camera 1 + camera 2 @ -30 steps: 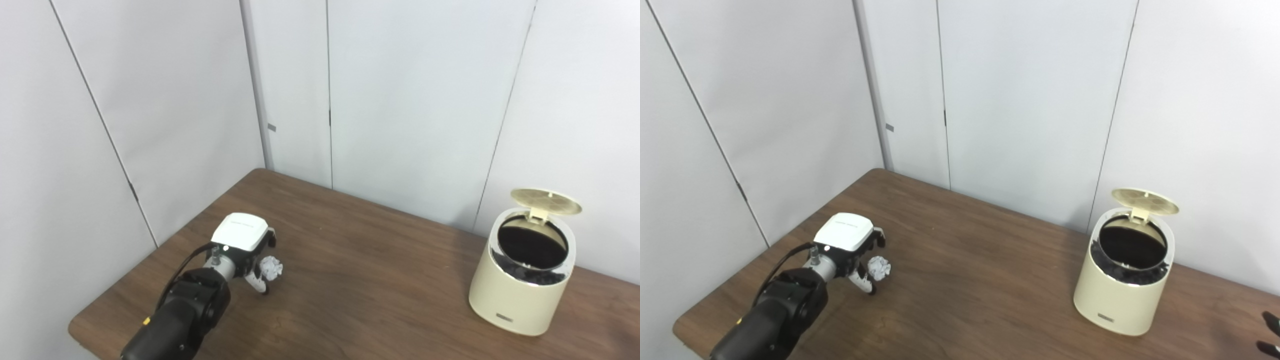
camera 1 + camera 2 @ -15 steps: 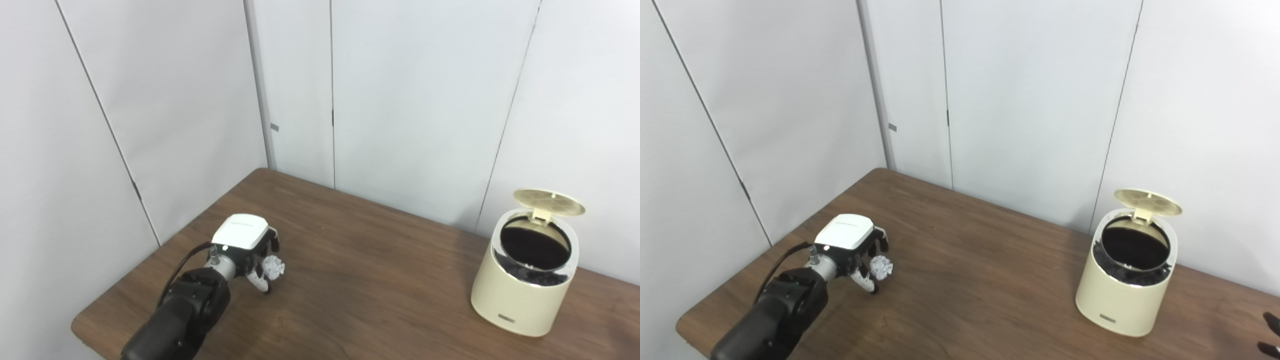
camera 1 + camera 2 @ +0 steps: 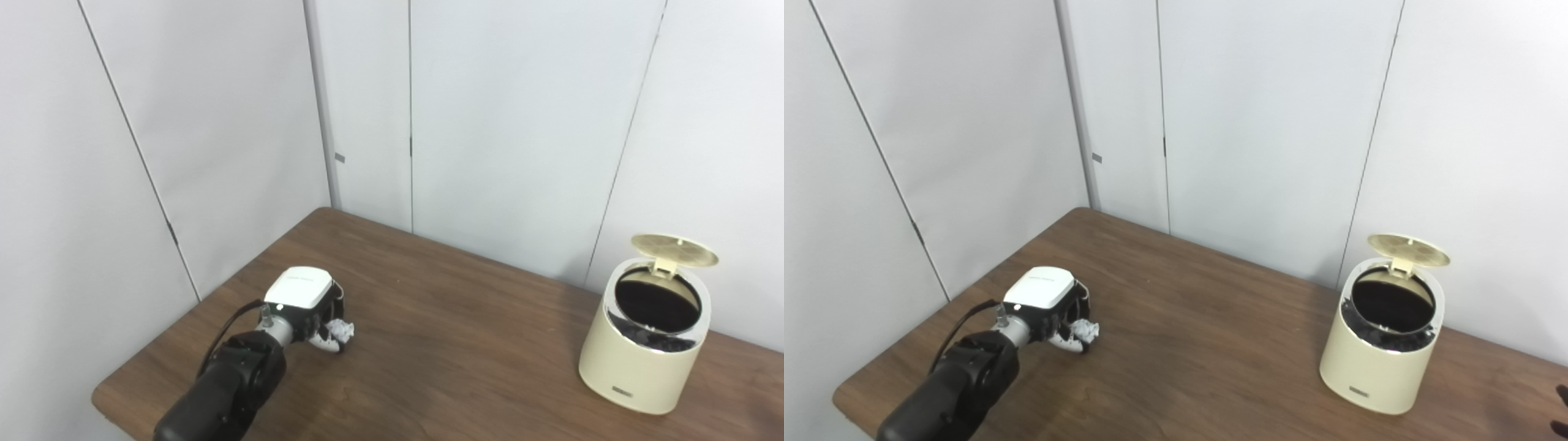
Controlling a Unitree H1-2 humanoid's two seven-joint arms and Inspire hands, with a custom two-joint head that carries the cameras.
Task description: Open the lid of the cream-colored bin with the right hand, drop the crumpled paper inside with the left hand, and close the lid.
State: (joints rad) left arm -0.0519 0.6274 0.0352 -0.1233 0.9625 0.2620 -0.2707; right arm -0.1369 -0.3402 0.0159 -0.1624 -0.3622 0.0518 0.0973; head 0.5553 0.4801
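Observation:
The cream-colored bin stands on the table at the right, its round lid tipped up and open over a dark inside. The white crumpled paper lies low at the table's left part. My left hand is over it, fingers curled around it so that only part of the paper shows; it is the same in the right eye view. Of my right hand only dark fingertips show at the bottom right edge of the right eye view, well apart from the bin.
The brown wooden table runs from the far corner to the picture's bottom. White wall panels stand close behind it and along its left side. The bin is near the back wall.
My left hand's fingers have closed in on the crumpled paper, which now shows less. The camera has shifted a little. The bin's lid stays open.

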